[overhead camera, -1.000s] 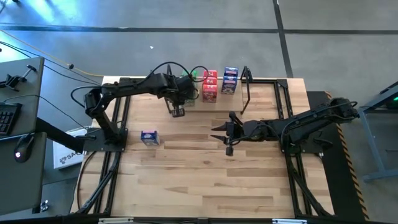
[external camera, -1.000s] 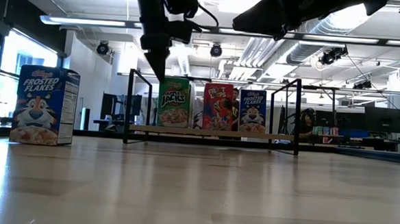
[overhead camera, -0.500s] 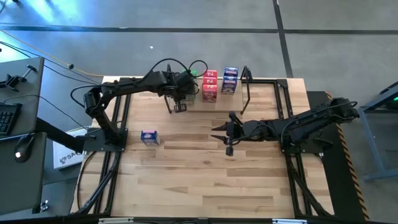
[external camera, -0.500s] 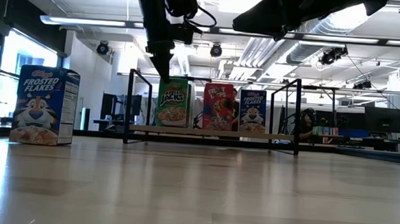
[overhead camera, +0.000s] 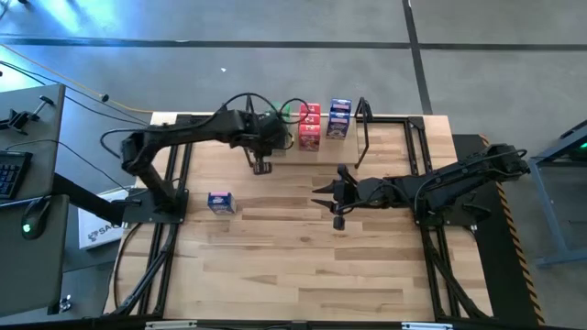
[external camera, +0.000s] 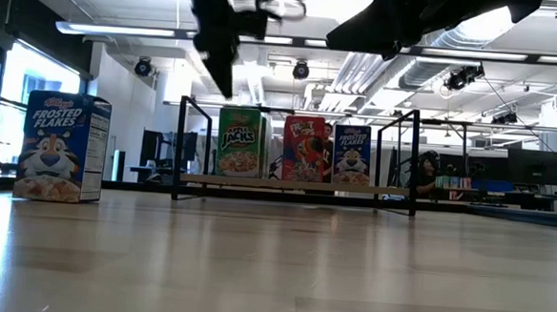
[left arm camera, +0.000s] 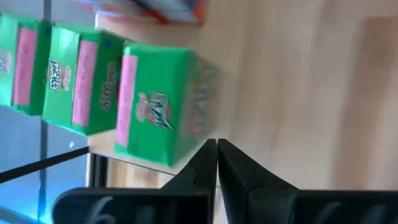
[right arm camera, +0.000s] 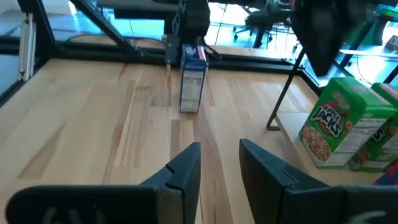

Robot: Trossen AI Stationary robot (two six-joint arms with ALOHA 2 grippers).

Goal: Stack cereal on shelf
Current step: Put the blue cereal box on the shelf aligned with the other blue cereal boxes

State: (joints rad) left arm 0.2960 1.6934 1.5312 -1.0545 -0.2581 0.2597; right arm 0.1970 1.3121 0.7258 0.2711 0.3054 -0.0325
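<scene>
A wooden table (overhead camera: 303, 247) holds a shelf (external camera: 296, 185) at its far edge, where green (external camera: 240, 143), red (external camera: 304, 149) and blue (external camera: 352, 154) cereal boxes stand upright in a row. A lone blue box (overhead camera: 219, 203) stands well apart at the table's left. The left gripper (overhead camera: 260, 165) hangs just in front of the green boxes, fingers pressed together and holding nothing; the right gripper (overhead camera: 326, 194) waits mid-table, its fingers parted and empty.

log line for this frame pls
left gripper: shut, empty, raised before shelf | right gripper: open, mid-table, idle | shelved: Apple Jacks box, red box, blue box | Frosted Flakes box: unshelved, on table
</scene>
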